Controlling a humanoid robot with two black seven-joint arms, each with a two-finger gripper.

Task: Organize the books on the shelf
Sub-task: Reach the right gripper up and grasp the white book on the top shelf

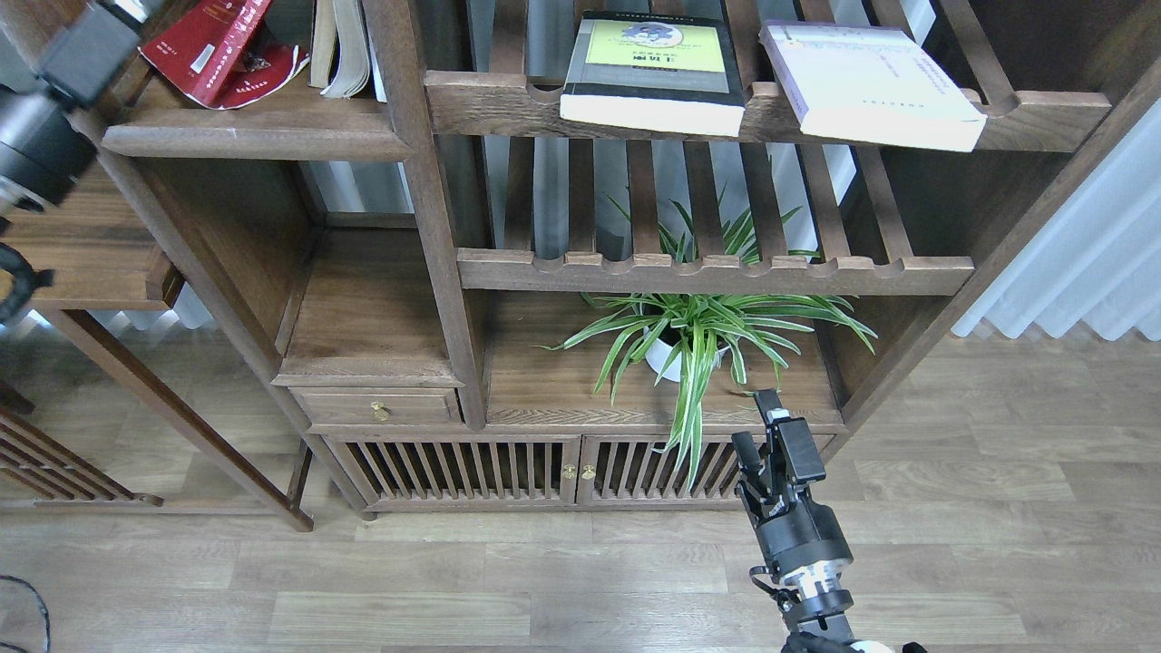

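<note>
While red book [218,50] leans on shelf [258,136], right tool [757,422] parted, empty; left tool at upper left.

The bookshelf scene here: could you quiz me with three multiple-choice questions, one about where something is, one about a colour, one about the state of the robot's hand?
1. Where does the red book sit?
A. on the solid shelf at upper left
B. on the floor
C. beside the plant

2. What colour is the panel on the black book?
A. blue
B. yellow-green
C. orange

3. What is the right gripper doing?
A. clamping the white-lavender book
B. pulling the drawer
C. open and holding nothing

Answers:
1 A, it leans on that flat board next to the thin pale books.
2 B, the bright panel fills the cover's upper part.
3 C, its fingers stand apart, low in front of the cabinet doors, far from the white-lavender book.
</note>
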